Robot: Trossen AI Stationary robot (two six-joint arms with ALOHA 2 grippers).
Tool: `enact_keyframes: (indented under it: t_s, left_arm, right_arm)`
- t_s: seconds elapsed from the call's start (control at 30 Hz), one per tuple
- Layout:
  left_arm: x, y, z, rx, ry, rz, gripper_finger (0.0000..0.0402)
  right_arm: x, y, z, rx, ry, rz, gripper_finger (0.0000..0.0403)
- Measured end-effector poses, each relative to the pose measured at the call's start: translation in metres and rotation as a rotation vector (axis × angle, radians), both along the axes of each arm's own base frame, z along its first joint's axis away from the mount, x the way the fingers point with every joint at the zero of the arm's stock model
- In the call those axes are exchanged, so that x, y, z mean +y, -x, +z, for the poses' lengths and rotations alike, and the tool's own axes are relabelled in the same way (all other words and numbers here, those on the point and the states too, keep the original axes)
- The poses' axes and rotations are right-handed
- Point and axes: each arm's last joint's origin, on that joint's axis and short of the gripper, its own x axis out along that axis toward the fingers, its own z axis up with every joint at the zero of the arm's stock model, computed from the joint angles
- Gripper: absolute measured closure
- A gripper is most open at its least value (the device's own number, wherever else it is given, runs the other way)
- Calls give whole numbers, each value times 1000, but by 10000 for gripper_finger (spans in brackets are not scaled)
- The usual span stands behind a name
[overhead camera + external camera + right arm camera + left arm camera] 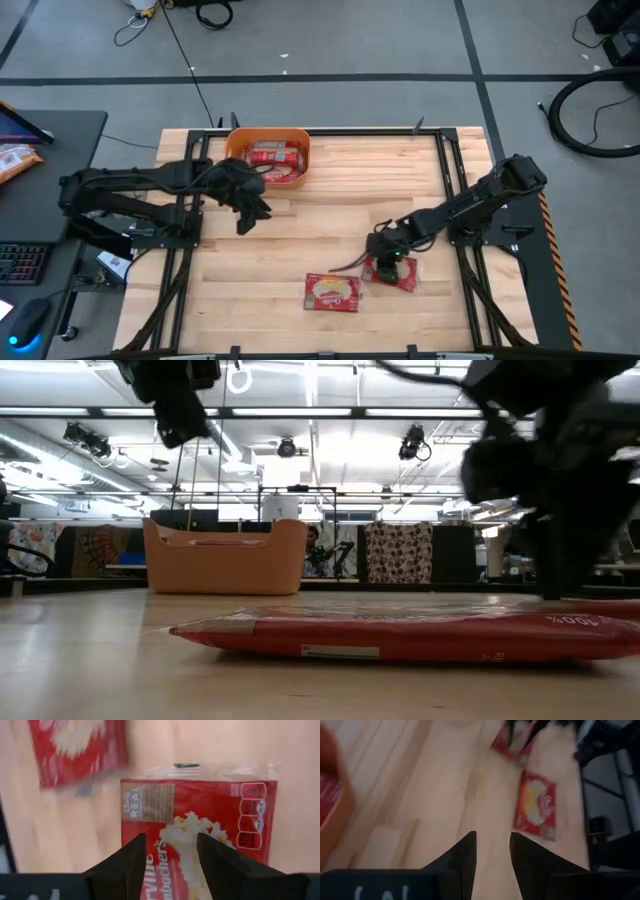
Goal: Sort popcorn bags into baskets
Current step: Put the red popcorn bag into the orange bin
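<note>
- Popcorn bag (420, 637) lies flat, well apart from the orange basket (268, 140).
- Right gripper (385, 262) — fingers spread over a second bag (200, 825), not grasping.
- Left gripper (247, 216) — beside the basket, fingers apart, empty.

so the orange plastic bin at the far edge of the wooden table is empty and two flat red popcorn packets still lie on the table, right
Not quite: the orange plastic bin already holds red popcorn packets, as the high view shows. Two flat red packets do lie on the wooden table: one near the front edge, one under the right gripper.

left gripper (245, 222): raised mid-table, fingers parted, empty | right gripper (385, 266): low, fingers parted, pointing down
</note>
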Motion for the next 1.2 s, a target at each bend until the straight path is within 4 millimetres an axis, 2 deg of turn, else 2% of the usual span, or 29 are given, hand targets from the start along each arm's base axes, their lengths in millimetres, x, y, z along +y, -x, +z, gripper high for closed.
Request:
enact_keyframes:
  t_s: [0.13, 0.27, 0.4, 0.5, 0.7, 0.77, 1.0, 1.2]
  left_arm:
    - [-7, 0, 8, -69, 31, -1, 279]
    - [-11, -2, 9, -83, 50, -2, 279]
    - [-15, -3, 8, -75, 69, -6, 279]
    - [-21, -3, 8, -70, 91, -15, 279]
    - [-35, -3, 7, -58, 91, -53, 279]
    - [-37, -3, 6, -51, 65, -31, 279]
    - [-44, -14, -4, -19, -61, 49, 279]
    - [-46, -38, -31, 70, -236, 15, 279]
  right_arm:
    - [-21, -33, -11, -125, 18, -34, 222]
    - [-56, -74, -15, -192, 49, -112, 222]
    - [-90, -112, 1, -227, 112, -190, 222]
    - [-109, -133, 34, -247, 200, -241, 224]
    - [-118, -138, 84, -196, 359, -132, 233]
    - [-118, -137, 92, -193, 366, -117, 233]
    - [-116, -127, 87, -75, 341, -111, 233]
    - [-112, -116, 82, 51, 283, -96, 234]
